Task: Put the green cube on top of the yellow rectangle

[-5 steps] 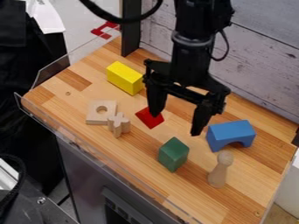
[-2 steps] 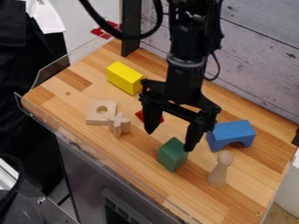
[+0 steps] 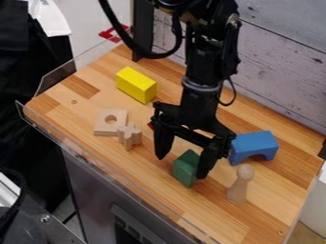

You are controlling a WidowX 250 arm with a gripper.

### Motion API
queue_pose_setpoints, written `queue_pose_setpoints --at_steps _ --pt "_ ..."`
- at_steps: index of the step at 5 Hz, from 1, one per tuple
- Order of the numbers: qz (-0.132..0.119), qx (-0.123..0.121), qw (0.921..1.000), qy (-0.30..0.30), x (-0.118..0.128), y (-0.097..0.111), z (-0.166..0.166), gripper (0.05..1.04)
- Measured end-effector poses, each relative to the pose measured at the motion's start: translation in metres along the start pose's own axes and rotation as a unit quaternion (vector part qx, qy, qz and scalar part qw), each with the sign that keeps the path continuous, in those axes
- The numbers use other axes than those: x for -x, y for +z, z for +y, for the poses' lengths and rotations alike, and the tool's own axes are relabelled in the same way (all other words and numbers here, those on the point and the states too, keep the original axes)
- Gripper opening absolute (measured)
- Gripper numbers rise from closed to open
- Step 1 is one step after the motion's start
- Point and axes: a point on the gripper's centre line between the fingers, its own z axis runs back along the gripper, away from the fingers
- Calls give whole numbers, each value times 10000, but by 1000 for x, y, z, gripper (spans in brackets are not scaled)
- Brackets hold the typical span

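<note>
While the black gripper (image 3: 181,167) hangs over the wooden counter (image 3: 210,209), its two fingers stand wide apart with nothing gripped. Just by the fingertips, the green cube (image 3: 185,167) sits on the counter; one finger overlaps its edge in view, and whether they touch cannot be told. Well apart, toward the upper left, lies the yellow rectangle (image 3: 136,85), its top bare. A blue arch (image 3: 253,147) and a wooden peg (image 3: 239,185) are at the right, near each other.
</note>
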Motion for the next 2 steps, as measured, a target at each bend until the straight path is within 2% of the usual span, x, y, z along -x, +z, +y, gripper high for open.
queue_pose_setpoints --at_steps 1,2 --pt "216 10 9997 61 1 -10 0 961" --pt "155 130 9997 148 0 -15 -3 680"
